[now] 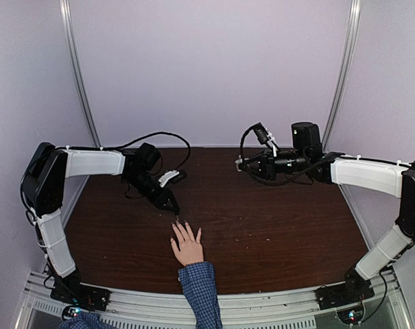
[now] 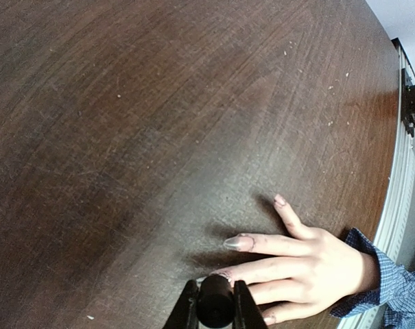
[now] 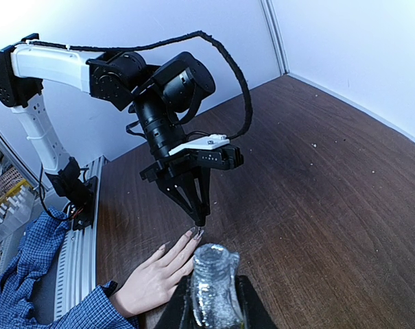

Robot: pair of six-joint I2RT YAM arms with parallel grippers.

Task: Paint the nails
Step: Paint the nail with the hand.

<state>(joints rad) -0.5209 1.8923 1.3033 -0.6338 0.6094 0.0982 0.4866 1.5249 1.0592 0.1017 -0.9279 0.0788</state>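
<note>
- Top external view: a light-skinned human hand (image 1: 187, 248) with a blue checked shirt cuff (image 1: 197, 277) lies flat with its fingers spread, near the front middle of the dark brown wooden table (image 1: 282, 226). Its tiny nails (image 1: 178, 223) sit just under the black left gripper (image 1: 174, 207), which points steeply down at the fingertips. The right gripper (image 1: 243, 164) hangs well apart, toward the back right. What it holds is too small to tell here.
- Left wrist view: the left gripper (image 2: 215, 301) is narrowed around a round black brush cap (image 2: 215, 310), with both fingers pressed on its sides. The cap sits over the tip of the middle finger and hides that nail, while the pointed nail beside it (image 2: 239, 242) is in plain view. The step in hand looks to be stroking polish onto the middle nail. To do it well, use a light touch and short strokes along the finger from base to tip, keeping the brush off the skin.
- Right wrist view: the right gripper (image 3: 212, 305) is closed narrowly on a small clear glassy bottle (image 3: 210, 274), held upright. Ahead, the left gripper's tip (image 3: 199, 218) is just above the nails (image 3: 193, 234). Whether the brush touches them cannot be told.
</note>
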